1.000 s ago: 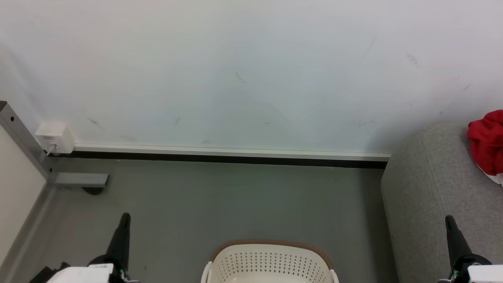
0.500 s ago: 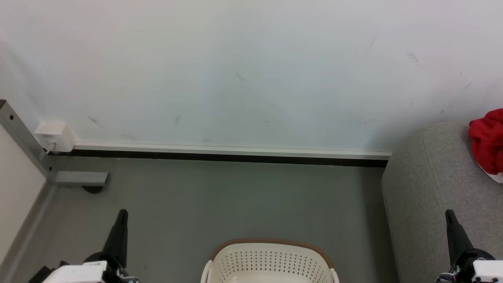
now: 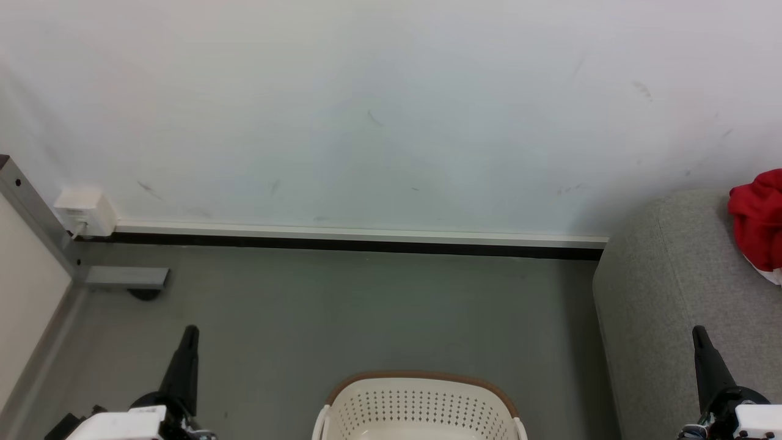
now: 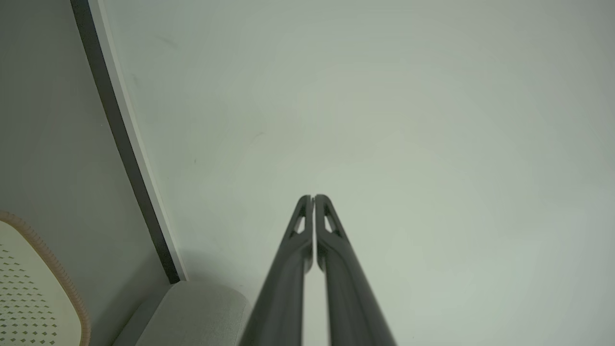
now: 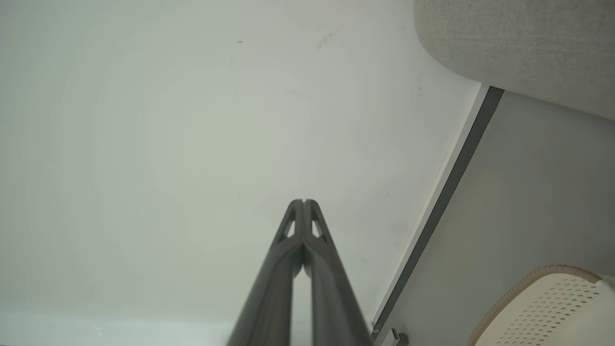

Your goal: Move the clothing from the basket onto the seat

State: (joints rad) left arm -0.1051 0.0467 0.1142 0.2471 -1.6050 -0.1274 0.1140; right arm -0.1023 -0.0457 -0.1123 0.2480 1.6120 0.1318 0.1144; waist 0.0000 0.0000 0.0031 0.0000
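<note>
- Red garment (image 3: 757,223): bunched on the grey sofa (image 3: 660,293), well right of the basket (image 3: 421,403); likely light, soft, floppy, so pinch a raised fold.
- Left end effector (image 3: 191,333) left of the basket, right end effector (image 3: 698,333) right of it: both clenched, empty.

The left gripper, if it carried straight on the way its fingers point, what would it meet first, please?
Probably the white wall: the left gripper, shut and empty, points at a bare stretch of it, with nothing in between as far as the wrist view shows.
</note>
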